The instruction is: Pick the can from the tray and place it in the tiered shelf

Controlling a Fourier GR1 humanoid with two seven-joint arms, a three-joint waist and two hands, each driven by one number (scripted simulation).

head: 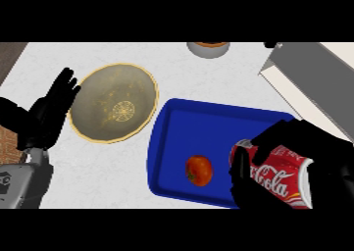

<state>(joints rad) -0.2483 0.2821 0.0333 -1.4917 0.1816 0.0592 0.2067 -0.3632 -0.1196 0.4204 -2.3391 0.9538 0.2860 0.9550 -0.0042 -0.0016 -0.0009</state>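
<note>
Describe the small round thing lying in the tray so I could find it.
Find the blue tray, right of the yellow plate. Toward its near edge lies a tomato, left of the red can. It alone is small, round and orange-red.

Kitchen, pale speckled worktop [208,78], gold plate [113,103] beside the left hand [45,117], tomato [199,170] on blue tray [208,122] by the right hand [302,135]

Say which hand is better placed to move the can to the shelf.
Right hand: its fingers curl round the can, with the shelf on that side; the left hand rests open, far left.
</note>
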